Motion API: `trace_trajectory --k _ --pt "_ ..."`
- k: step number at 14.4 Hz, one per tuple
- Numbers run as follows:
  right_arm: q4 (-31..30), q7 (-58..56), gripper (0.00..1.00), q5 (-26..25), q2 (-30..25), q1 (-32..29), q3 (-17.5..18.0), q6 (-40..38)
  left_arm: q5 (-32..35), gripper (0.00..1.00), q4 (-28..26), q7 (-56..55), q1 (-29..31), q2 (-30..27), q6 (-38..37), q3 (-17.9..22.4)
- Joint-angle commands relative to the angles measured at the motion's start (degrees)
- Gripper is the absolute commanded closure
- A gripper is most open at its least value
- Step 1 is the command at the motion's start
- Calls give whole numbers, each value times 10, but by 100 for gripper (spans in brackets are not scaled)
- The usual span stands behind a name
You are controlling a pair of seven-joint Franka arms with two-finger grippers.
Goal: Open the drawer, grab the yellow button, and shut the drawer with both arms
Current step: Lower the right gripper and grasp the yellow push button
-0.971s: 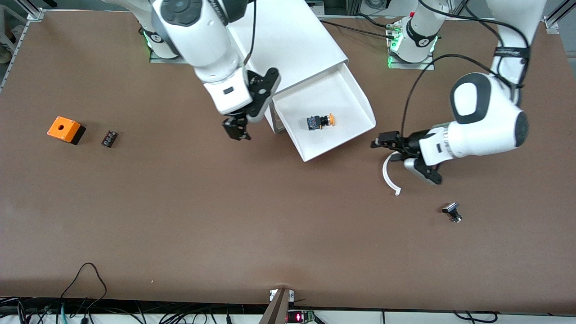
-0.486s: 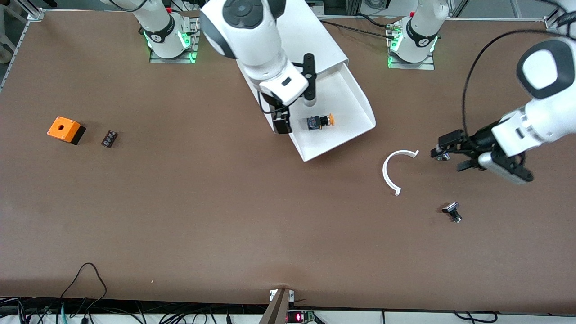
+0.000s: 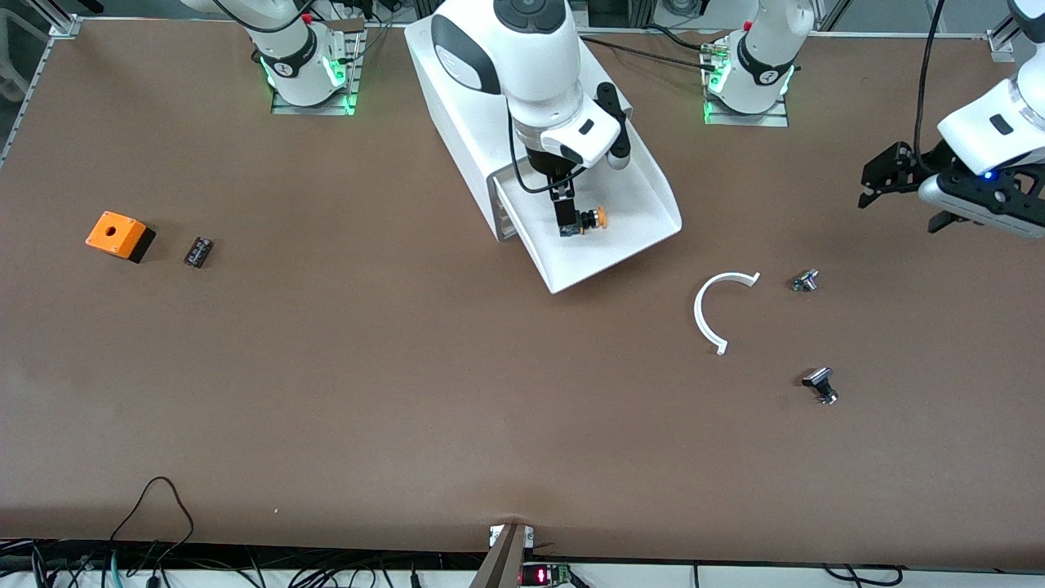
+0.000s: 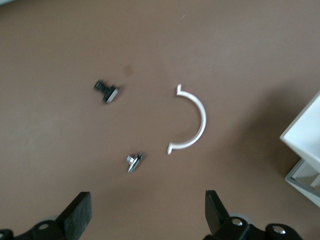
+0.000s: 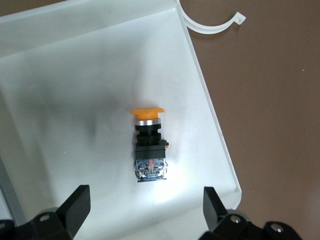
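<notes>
Black-capped part [image 3: 820, 384]: nearest the front camera of all we see; it has not moved.
White arc [image 3: 712, 309]: lies on the desk [image 3: 408, 392], farther from the camera than the black-capped part; the left arm's wrist, which covered one end a second ago, has gone, so we now see it whole.
Small metal part [image 3: 805, 281]: just beside the arc's open end, newly uncovered.
Orange cube [image 3: 115, 233] and ribbed block [image 3: 198, 251]: near each other toward the right arm's end, unchanged.
Drawer [image 3: 645, 233]: pulled out of the white cabinet [image 3: 457, 90], as before.
Button [image 3: 584, 220]: on its side on the drawer floor, untouched.
Right pincer [image 3: 565, 214]: we see it has swung from the desk beside the drawer to over the button, fingers [image 5: 75, 207] spread, nothing between them.
Left pincer [image 3: 902, 189]: withdrawn from the arc to over bare desk at its own end, spread wide, empty.
</notes>
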Motion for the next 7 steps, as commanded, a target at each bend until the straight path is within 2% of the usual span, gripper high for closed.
trace_trajectory --k 1,4,7 --pt "30 -4 0 -13 29 8 -7 -15 39 0 33 -35 0 9 -37 -6" --pt "30 -3 0 -18 40 12 -8 -15 51 0 33 -56 -1 10 -37 -20" --pt "30 -3 0 -19 48 15 -8 -12 47 0 32 -56 6 13 -37 -11"
